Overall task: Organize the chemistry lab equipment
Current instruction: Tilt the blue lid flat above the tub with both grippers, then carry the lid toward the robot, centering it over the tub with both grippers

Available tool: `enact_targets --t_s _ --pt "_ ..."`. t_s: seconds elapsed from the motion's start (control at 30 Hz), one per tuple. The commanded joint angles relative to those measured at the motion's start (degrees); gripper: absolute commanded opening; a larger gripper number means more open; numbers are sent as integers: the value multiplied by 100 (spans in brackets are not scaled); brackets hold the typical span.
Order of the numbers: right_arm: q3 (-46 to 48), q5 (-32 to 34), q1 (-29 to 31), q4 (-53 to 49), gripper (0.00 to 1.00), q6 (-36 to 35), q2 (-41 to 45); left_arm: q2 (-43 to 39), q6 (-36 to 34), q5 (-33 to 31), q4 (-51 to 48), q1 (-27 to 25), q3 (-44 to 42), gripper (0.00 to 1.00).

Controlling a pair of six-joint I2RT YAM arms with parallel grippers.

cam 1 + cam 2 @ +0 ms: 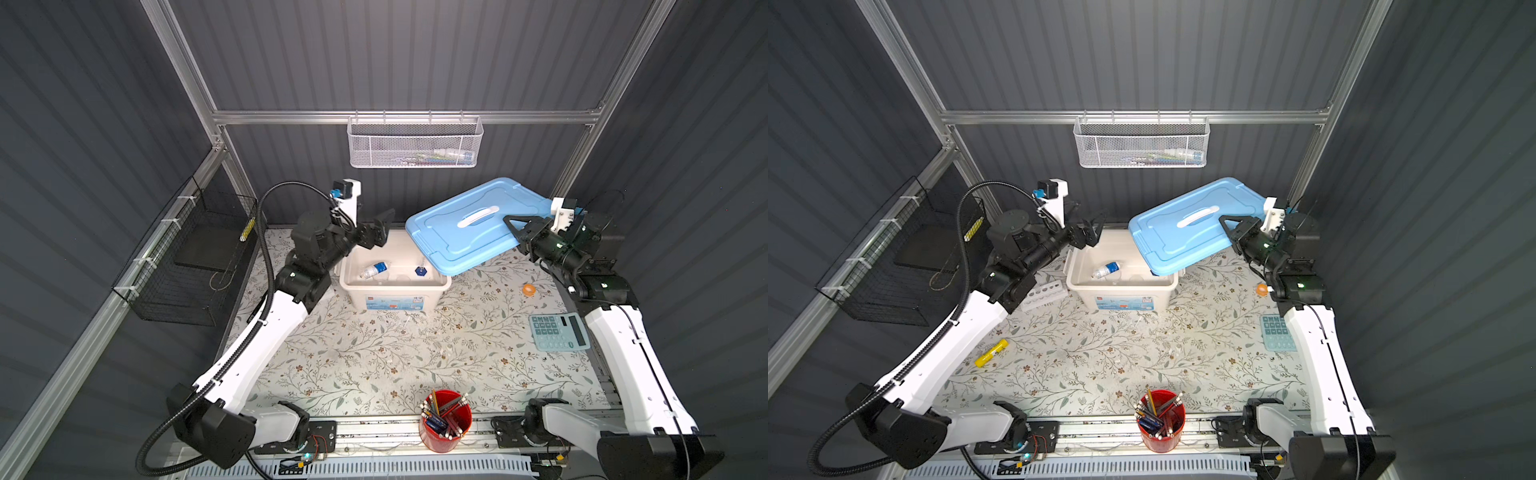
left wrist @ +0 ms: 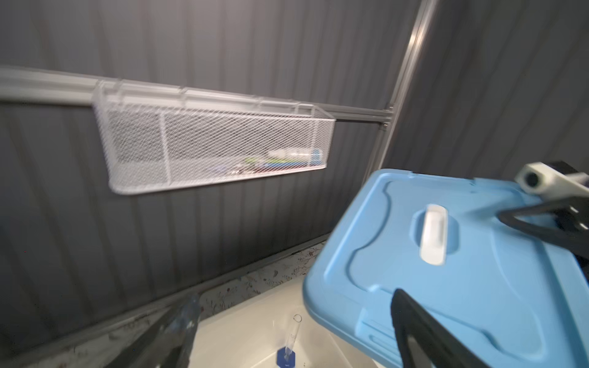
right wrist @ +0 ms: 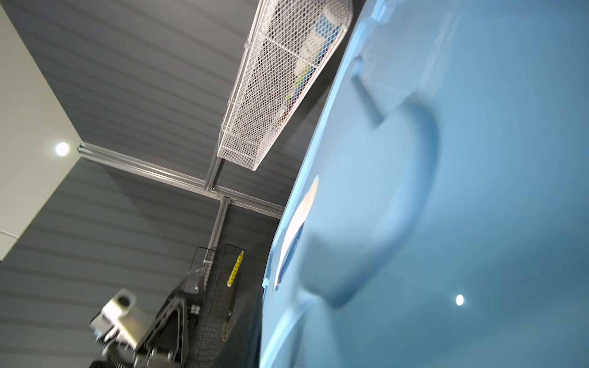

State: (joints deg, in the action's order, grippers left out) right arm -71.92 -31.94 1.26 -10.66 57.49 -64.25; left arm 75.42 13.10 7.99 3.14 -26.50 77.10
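Observation:
A white bin (image 1: 395, 286) (image 1: 1121, 286) stands at the back of the table. In it lie a clear bottle with a blue band (image 1: 374, 269) (image 1: 1106, 269) and a slim measuring cylinder with a blue hexagonal foot (image 1: 420, 270) (image 2: 291, 337). My right gripper (image 1: 513, 230) (image 1: 1229, 228) is shut on the edge of the blue lid (image 1: 457, 232) (image 1: 1175, 237) (image 2: 478, 286) (image 3: 478, 191). The lid hangs tilted over the bin's right side. My left gripper (image 1: 380, 230) (image 1: 1094, 232) (image 2: 294, 299) is open and empty above the bin's back left corner. Faint clear glassware (image 1: 409, 322) lies in front of the bin.
A white mesh basket (image 1: 413, 145) hangs on the back rail and a black wire basket (image 1: 187, 266) on the left wall. On the cloth are a pale blue calculator (image 1: 559, 332), an orange ball (image 1: 528, 289), a red pencil cup (image 1: 444, 419), a white rack (image 1: 1044, 293) and a yellow item (image 1: 992, 352).

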Motion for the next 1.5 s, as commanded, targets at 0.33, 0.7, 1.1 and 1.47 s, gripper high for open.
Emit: enact_targets --t_s 0.33,0.7,1.1,1.47 --pt "120 769 557 1122 14 -1380 352 439 3602 2301 -158 630 -40 87" --pt "176 891 930 1900 12 -1099 54 752 4275 2665 727 435 -519 83" --pt "398 1170 1288 2486 10 -854 -374 1029 4507 2702 1386 146 -377 74" --pt "568 1577 1517 2641 10 -825 -474 967 4497 2682 1534 139 -512 53"
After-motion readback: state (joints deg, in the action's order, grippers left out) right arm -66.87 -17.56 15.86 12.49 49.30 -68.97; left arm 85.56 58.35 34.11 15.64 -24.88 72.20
